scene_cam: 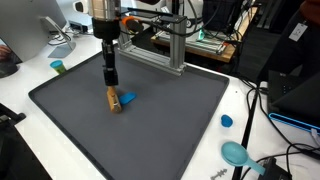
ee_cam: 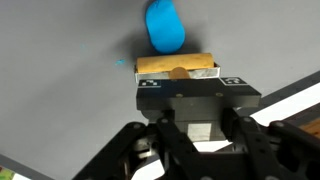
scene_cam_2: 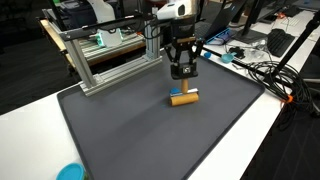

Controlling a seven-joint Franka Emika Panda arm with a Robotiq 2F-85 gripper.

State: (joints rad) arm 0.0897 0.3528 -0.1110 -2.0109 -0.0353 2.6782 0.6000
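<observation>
A small wooden roller is held in the robot's gripper over the dark mat (scene_cam: 180, 130), near its middle and well in from every edge. A flat piece of blue dough (scene_cam: 128, 99) lies on the mat beside the roller.

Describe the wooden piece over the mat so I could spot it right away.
Find the big dark mat lying on the white table. Near its middle, held in the robot's gripper, is a short wooden roller. It is tan and rounded, while the dough right beside it is bright blue and flat.
</observation>
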